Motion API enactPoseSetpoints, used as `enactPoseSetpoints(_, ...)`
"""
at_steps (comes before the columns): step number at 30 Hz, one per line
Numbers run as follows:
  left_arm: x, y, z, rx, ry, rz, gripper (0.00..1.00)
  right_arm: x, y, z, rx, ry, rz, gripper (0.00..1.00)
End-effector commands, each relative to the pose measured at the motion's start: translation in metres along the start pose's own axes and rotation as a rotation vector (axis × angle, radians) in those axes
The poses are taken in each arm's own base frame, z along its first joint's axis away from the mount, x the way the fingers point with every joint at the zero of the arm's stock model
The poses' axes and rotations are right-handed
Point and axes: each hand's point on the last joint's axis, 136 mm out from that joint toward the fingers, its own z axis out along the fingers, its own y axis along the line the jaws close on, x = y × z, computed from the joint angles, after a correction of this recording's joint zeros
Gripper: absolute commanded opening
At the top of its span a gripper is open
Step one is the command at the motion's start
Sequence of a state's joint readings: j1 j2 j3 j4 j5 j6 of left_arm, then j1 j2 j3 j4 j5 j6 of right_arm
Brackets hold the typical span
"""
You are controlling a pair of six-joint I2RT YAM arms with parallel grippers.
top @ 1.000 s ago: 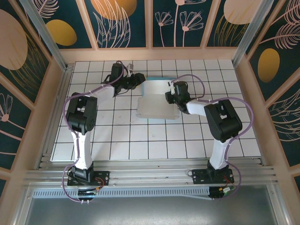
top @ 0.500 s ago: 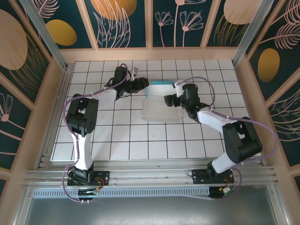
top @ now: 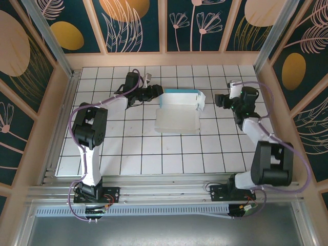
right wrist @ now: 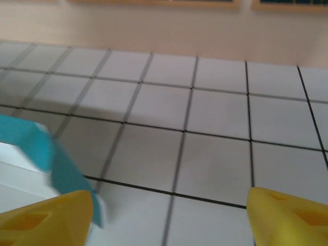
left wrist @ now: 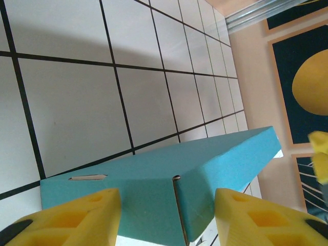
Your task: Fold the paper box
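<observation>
my left jaws are straddling the turquoise wall of the paper box (top: 177, 117), half parted; whether they are pinching, i cannot tell. my right jaws are gaping wide over the surface (right wrist: 215, 154), box off their left.

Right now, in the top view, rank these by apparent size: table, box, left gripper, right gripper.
Largest: table
Next: box
Smallest: left gripper and right gripper, which look about alike, so I won't rank them.

White black-gridded table (top: 174, 154), dark floral wall panels (top: 133, 25), aluminium rail (top: 164, 195) at near edge
</observation>
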State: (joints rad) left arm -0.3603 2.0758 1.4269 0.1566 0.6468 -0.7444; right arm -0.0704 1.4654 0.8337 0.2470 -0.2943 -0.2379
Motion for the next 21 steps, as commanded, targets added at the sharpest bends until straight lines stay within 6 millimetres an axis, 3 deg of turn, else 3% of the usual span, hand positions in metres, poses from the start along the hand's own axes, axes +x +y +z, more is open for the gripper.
enactPoseSetpoints(1, 0.012, 0.003, 0.004, -0.02, 0.051, -0.006, 0.5, 0.005, -0.001, 0.027, -0.063, 0.045, -0.117, 0.78)
enactPoseSetpoints(5, 0.012, 0.003, 0.006, -0.019, 0.052, -0.006, 0.5, 0.024, 0.016, 0.056, -0.162, 0.144, -0.216, 0.75)
enactPoseSetpoints(11, 0.012, 0.004, 0.007, -0.016, 0.056, -0.011, 0.5, 0.038, 0.07, 0.064, -0.357, 0.119, -0.417, 0.73)
enactPoseSetpoints(21, 0.01, 0.003, 0.008, -0.013, 0.054, -0.011, 0.5, 0.044, 0.094, 0.067, -0.48, 0.12, -0.464, 0.64)
